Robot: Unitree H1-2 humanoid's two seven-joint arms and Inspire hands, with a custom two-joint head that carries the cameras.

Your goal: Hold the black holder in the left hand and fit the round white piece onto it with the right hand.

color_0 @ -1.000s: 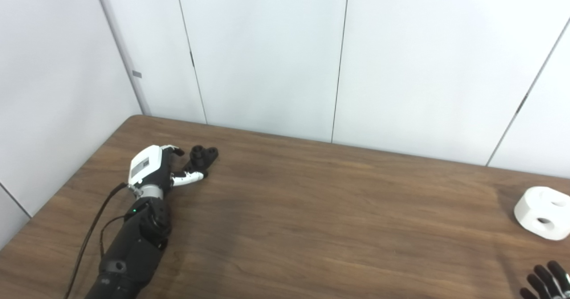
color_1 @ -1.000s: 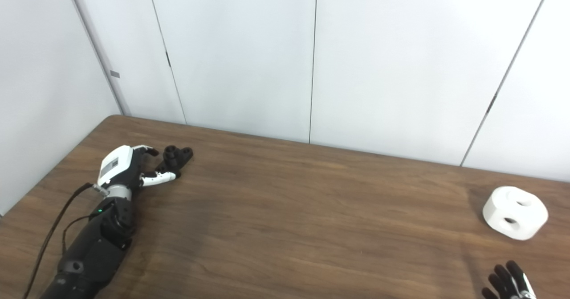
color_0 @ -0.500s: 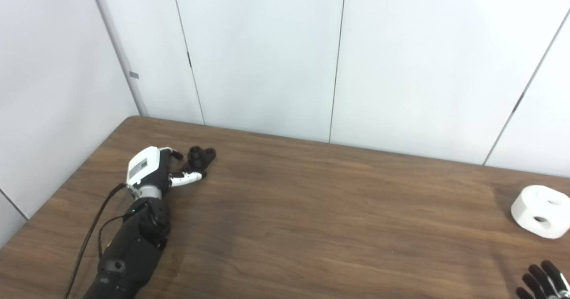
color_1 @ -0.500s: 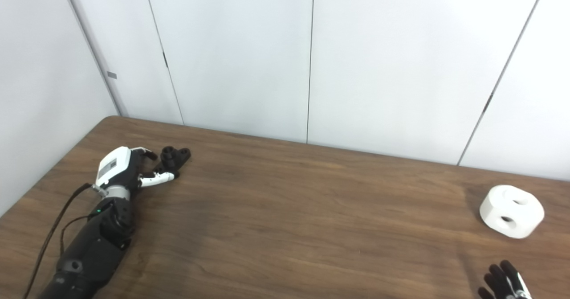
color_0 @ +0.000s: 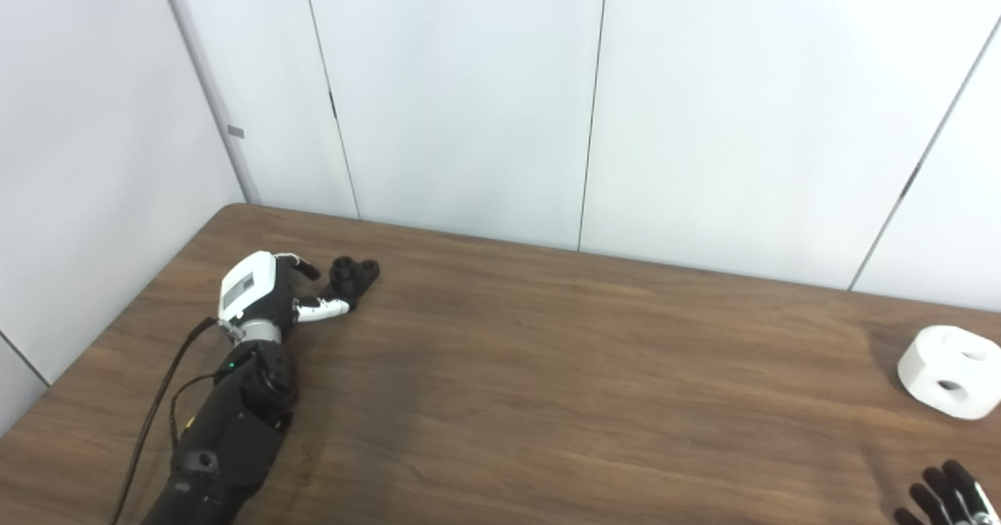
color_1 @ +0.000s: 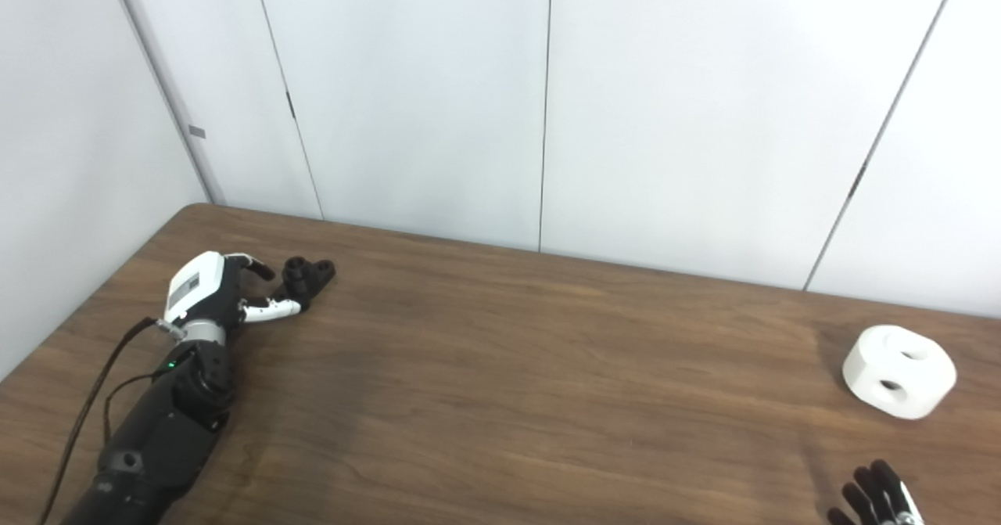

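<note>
In my left eye view I count one black holder (color_0: 354, 273), one round white piece (color_0: 950, 372) and two hands. My left hand (color_0: 270, 294) sits at the far left of the table (color_0: 547, 368), fingers apart, thumb tip just beside the holder. I cannot tell if it touches.

In my right eye view the white piece (color_1: 899, 370) lies at the far right. My right hand (color_1: 872, 503) is cut off at the near edge. Only spread dark fingertips show, holding nothing.
</note>
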